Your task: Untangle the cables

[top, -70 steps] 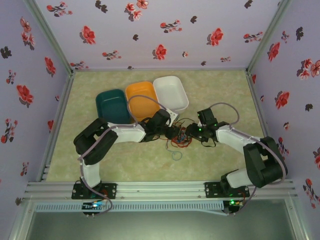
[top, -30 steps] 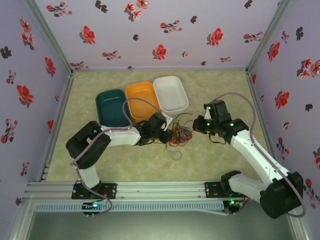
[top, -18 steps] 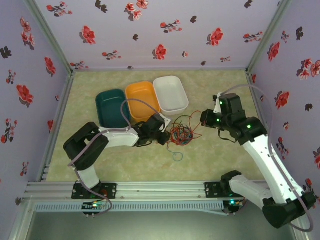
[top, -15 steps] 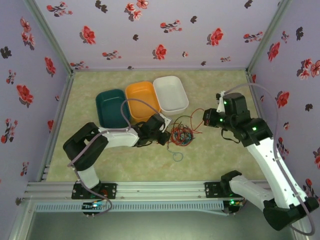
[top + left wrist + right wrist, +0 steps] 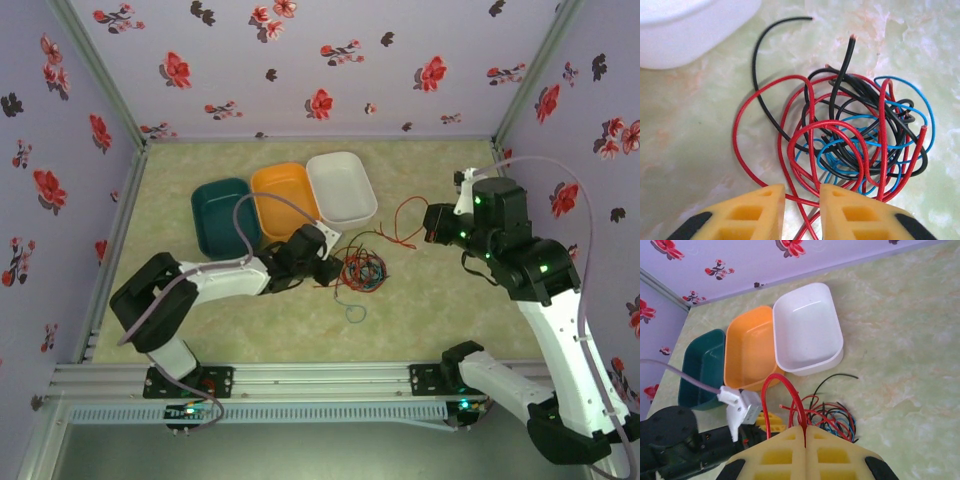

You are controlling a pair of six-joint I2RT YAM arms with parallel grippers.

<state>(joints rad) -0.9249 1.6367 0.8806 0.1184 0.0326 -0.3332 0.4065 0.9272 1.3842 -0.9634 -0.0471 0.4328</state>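
Right gripper (image 5: 805,430) has lifted away, right of white tub (image 5: 342,186), clenched on red cable (image 5: 776,375) | cable hangs free of tangle (image 5: 860,135) | tangle just before tub | left gripper (image 5: 802,194) parted, astride red strands

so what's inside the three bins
white bin and orange bin: nothing inside. green bin: looks bare too, but the left arm's grey cable covers a strip.

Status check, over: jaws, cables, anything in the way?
Right gripper shut on red cable, held high. Left gripper jaws open at tangle edge. Black, blue, red strands knotted. White bin nearby.
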